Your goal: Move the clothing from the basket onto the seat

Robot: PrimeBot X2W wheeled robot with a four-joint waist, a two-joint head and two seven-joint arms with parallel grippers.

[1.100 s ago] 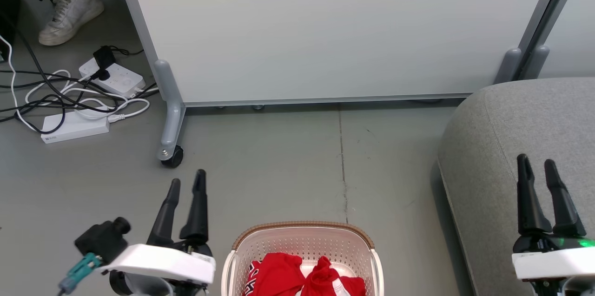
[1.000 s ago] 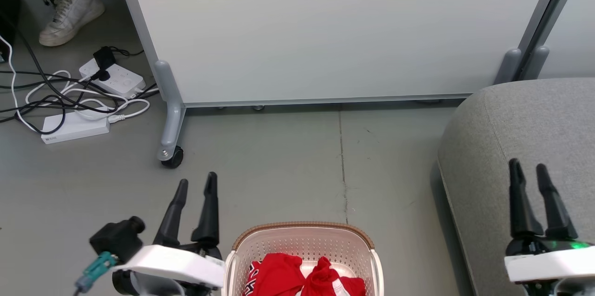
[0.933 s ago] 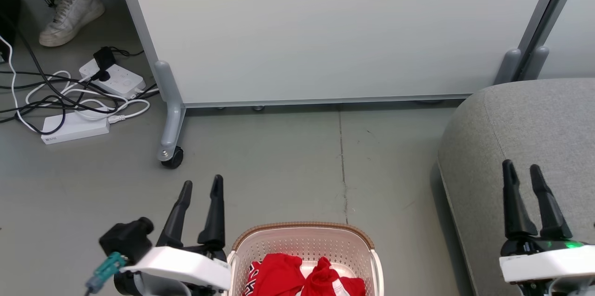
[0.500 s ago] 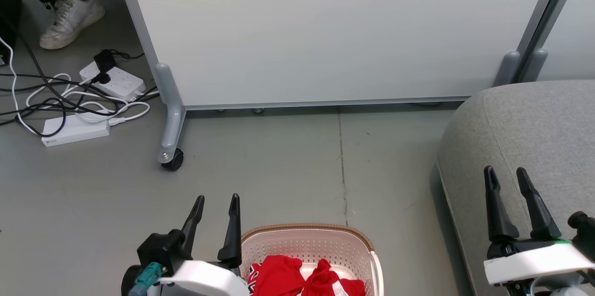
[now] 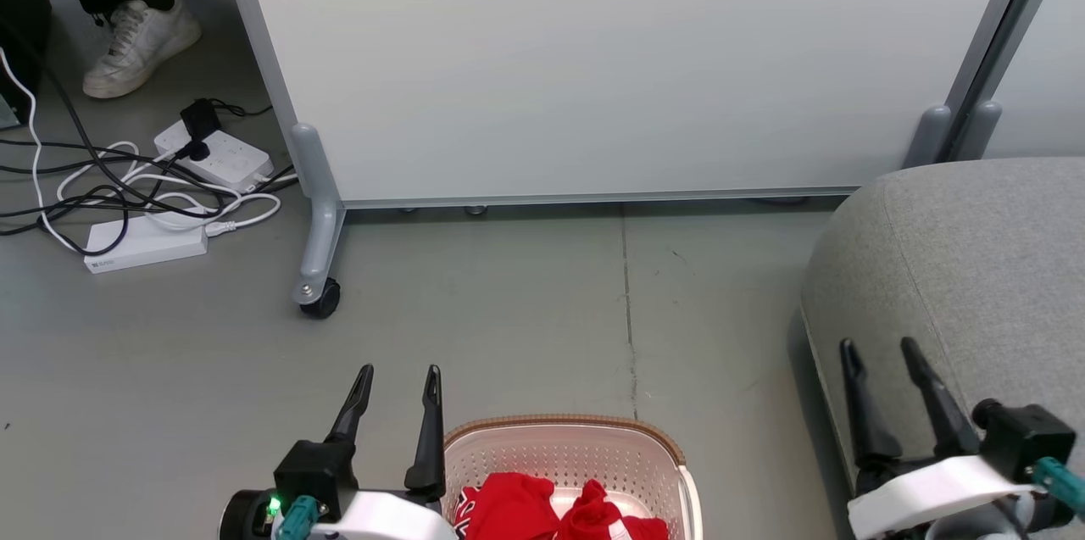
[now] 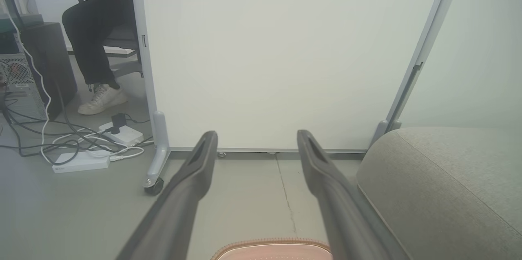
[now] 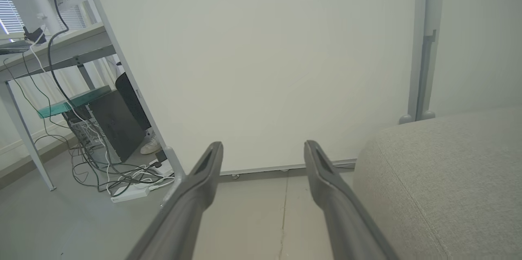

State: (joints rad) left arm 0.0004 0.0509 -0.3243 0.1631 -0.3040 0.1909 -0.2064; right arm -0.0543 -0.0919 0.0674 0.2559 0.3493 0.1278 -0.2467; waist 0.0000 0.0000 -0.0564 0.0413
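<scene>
Red clothing (image 5: 517,510) sits in the basket (image 5: 559,420), at four o'clock just beside the left gripper (image 5: 399,374), the nearer one; the right gripper (image 5: 877,347) is by the seat (image 5: 975,269) at three o'clock; both gape empty

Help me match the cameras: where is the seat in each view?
Head view: seat at the right edge, lower half.
Left wrist view: seat at lower right.
Right wrist view: seat at lower right.
Shared landmark: the white panel standing behind it in all three.
</scene>
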